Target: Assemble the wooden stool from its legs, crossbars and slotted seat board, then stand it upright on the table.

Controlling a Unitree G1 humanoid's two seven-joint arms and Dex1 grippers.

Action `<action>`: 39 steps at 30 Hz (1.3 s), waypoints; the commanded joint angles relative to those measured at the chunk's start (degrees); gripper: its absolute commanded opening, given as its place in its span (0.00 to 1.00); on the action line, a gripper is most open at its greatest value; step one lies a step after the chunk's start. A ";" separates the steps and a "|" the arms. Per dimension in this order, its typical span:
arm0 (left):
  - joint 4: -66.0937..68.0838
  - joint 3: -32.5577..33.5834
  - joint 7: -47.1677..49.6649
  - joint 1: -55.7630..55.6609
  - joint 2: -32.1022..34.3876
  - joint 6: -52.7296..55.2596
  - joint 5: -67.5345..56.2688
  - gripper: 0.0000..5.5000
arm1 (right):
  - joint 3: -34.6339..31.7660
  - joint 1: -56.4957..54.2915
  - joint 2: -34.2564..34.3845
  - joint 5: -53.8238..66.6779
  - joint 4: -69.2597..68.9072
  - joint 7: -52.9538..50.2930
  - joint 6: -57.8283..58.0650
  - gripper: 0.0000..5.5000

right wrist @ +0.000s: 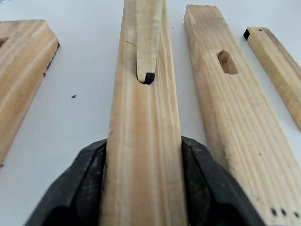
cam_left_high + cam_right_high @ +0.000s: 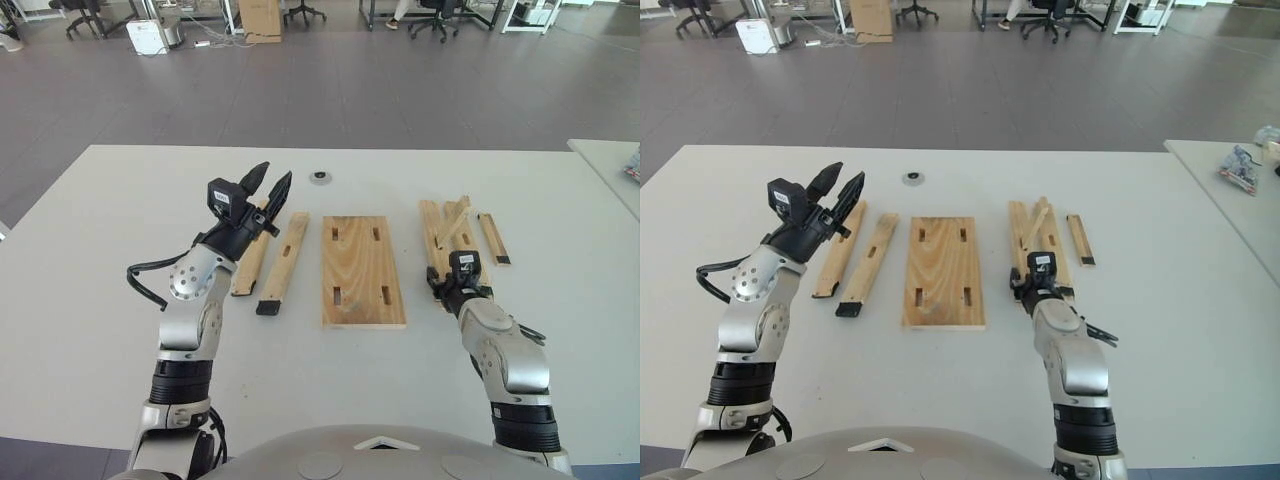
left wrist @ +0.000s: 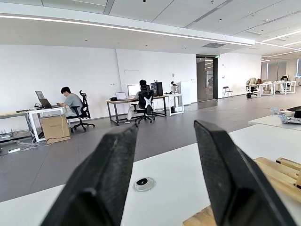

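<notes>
Assembly looks barely begun: my right gripper (image 1: 143, 186) is clamped on a leg (image 1: 143, 122) beside the flat-lying seat board (image 2: 362, 270), while my left gripper (image 2: 268, 185) hangs partly open, empty, with only one crossbar slotted in.

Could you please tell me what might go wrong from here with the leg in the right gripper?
The right gripper is shut on one end of a leg, so the long piece may tilt or twist when lifted. A thin crossbar stands with its tip in that leg's slot; it will likely lift with the leg and might knock the neighbouring leg.
</notes>
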 commanded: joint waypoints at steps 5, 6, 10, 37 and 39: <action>1.28 3.78 -1.08 -4.10 2.58 3.44 -3.79 0.40 | -2.69 -8.58 -4.30 3.25 -1.97 7.62 -3.37 0.38; 1.65 4.67 -1.50 -5.60 2.74 4.97 -5.86 0.40 | -3.90 -10.56 -4.26 6.02 -3.22 9.80 -3.58 0.38; 0.39 7.35 -6.16 -11.79 4.23 20.97 -23.46 0.40 | -8.53 -17.85 -5.70 21.49 -7.35 21.22 -0.43 0.38; -0.59 10.58 -9.58 -18.70 14.14 61.15 -69.73 0.59 | -11.29 -16.56 -26.38 73.11 -11.42 36.38 21.22 0.38; -0.54 10.80 -9.39 -18.17 14.17 60.82 -69.92 0.50 | -11.46 -15.85 -26.95 73.51 -11.67 36.27 20.78 0.38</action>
